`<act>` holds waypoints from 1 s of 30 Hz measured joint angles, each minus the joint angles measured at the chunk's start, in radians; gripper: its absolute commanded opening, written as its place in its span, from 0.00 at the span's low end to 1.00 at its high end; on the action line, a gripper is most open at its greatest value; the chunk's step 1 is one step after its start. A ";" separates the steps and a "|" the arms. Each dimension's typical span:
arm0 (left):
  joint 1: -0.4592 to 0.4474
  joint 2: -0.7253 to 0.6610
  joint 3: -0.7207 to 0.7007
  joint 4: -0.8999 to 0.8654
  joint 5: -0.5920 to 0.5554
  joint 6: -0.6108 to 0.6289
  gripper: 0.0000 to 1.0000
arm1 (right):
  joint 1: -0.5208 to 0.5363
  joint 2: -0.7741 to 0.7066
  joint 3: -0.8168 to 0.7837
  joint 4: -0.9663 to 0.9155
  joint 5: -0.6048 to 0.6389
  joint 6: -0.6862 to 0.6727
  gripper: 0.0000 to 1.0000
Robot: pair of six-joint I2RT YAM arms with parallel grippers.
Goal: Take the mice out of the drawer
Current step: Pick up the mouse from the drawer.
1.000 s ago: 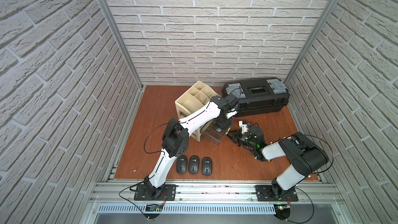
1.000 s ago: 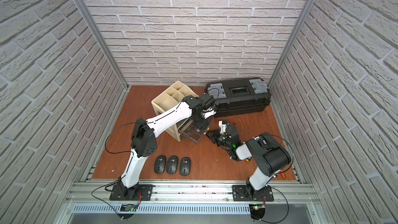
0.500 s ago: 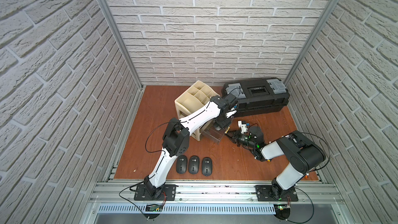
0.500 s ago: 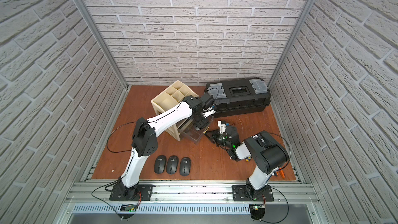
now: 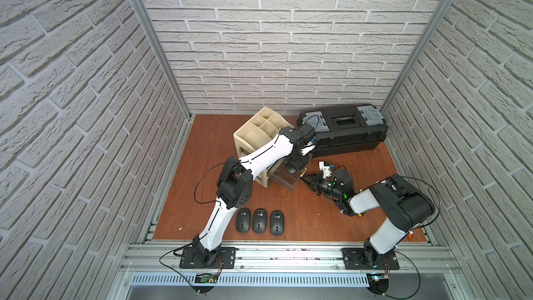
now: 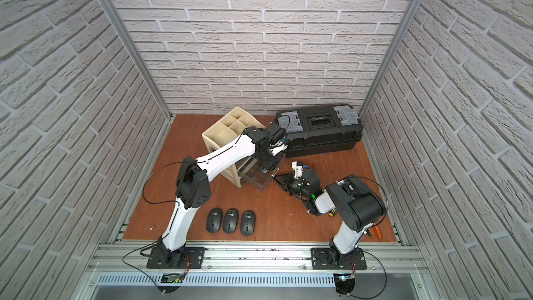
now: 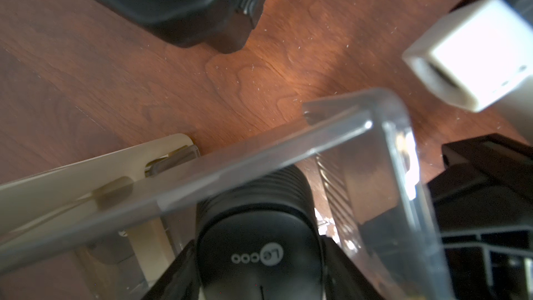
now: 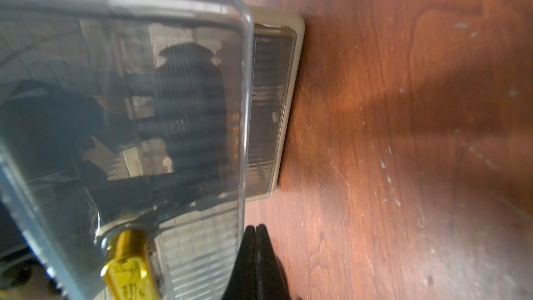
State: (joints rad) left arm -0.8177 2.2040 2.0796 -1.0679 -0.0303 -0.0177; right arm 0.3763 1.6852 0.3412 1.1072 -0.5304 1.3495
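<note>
A clear drawer (image 5: 284, 180) stands pulled out of the beige organizer (image 5: 258, 131). My left gripper (image 5: 294, 168) reaches down into it. In the left wrist view the left gripper (image 7: 258, 240) is shut on a black mouse (image 7: 256, 272) with a white logo, one finger on each side. Under my right arm lies a black and yellow tool handle (image 7: 259, 181). Three more mice (image 5: 259, 220) lie in a row near the table's front edge in both top views. My right gripper (image 8: 255, 227) is shut and empty, low at the drawer's front corner (image 8: 245, 111).
A black toolbox (image 5: 343, 131) stands at the back right, close behind the left wrist. The right arm's white camera mount (image 7: 476, 53) hangs just beside the drawer. Brick walls close in the wooden table (image 5: 302, 223) on three sides.
The left jaws have narrowed onto the mouse inside the drawer. Both arms have hardly moved, and the three mice on the table lie as before.
</note>
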 measured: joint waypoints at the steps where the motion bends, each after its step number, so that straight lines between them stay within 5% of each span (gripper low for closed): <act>1: 0.002 0.000 0.000 0.000 0.003 -0.003 0.53 | 0.001 -0.009 0.000 -0.012 0.011 -0.004 0.03; 30: 0.021 0.000 0.002 0.002 0.031 -0.030 0.53 | 0.040 -0.116 0.116 -0.346 0.179 -0.147 0.03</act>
State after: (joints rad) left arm -0.7971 2.2040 2.0819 -1.0664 0.0010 -0.0475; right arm 0.4164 1.5688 0.4576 0.7616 -0.3515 1.2026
